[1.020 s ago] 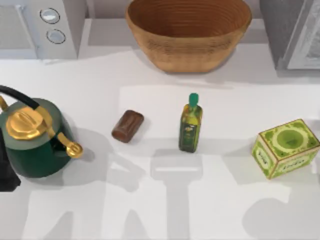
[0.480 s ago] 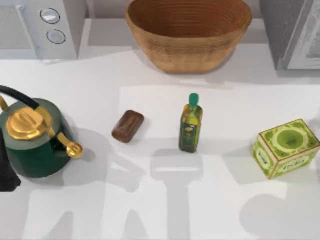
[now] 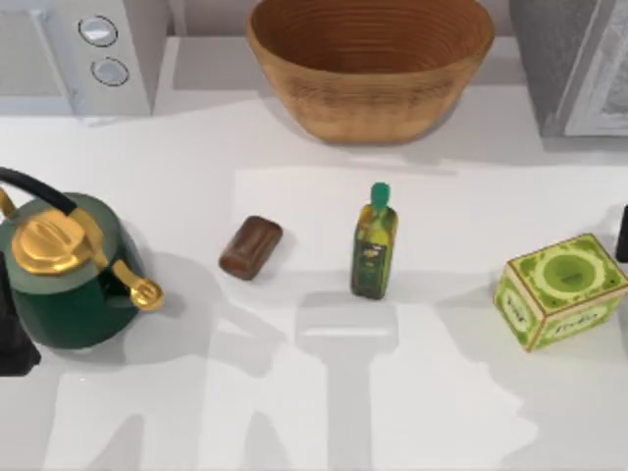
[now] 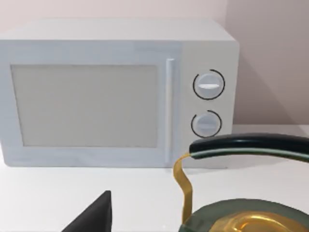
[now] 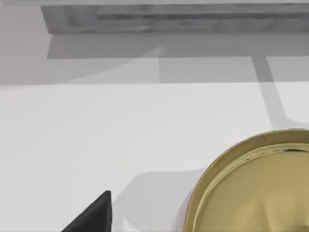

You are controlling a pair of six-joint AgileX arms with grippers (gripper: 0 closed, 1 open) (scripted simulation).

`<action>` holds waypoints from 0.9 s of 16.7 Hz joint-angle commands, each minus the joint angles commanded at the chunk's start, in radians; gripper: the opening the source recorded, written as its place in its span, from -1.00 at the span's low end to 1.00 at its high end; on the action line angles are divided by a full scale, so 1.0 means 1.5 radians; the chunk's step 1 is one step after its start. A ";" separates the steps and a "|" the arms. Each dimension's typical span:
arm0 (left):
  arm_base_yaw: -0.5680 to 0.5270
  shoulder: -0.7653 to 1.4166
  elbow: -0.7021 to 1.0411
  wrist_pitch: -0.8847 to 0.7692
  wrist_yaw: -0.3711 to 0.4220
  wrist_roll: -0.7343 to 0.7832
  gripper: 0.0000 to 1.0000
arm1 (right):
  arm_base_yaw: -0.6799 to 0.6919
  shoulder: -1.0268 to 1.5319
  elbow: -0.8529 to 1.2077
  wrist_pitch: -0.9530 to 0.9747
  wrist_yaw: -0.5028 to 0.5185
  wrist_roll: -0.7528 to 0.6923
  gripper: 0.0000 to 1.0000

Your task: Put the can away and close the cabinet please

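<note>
Step in hand: judged as the approach stage; nothing is grasped and the can has not been put away.

Can: the can (image 3: 251,247) stands upright on the desk (image 3: 294,412), at the right, its round gold top showing. It sits in front of the cabinet, near the right gripper.

Cabinet: grey cabinet (image 3: 569,64) at the far right corner of the desk; its pale door (image 3: 606,88) looks to stand ajar, though the angle cannot be read for certain. The right wrist view shows its grey front (image 5: 174,19) across open desk.

Left gripper: the left gripper (image 3: 12,334) is a dark shape at the top view's left edge, just beside the kettle. One dark finger (image 4: 91,217) shows in the left wrist view, facing the microwave (image 4: 116,92); I cannot tell whether the fingers are wide or narrow.

Right gripper: the right gripper (image 3: 622,234) shows as a dark sliver at the right edge, above the green printed box (image 3: 559,289). One finger (image 5: 91,217) shows in its wrist view; spread of fingers cannot be told.

Other items: wicker basket (image 3: 370,64) at the far centre.

Next move, as a judgement: the right arm must come over the can with fingers spread across its barrel. The can, being upright, may tip if nudged. Door closing follows once the can is inside.
</note>
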 joint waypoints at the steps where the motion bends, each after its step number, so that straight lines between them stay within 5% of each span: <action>1: 0.000 0.000 0.000 0.000 0.000 0.000 1.00 | 0.002 0.019 0.002 0.015 -0.001 0.000 1.00; 7: 0.000 0.000 0.000 0.000 0.000 0.000 1.00 | 0.007 0.040 0.001 0.036 -0.003 0.000 1.00; 15: 0.000 0.000 0.000 0.000 0.000 0.000 1.00 | 0.007 0.040 0.001 0.036 -0.003 0.000 -0.21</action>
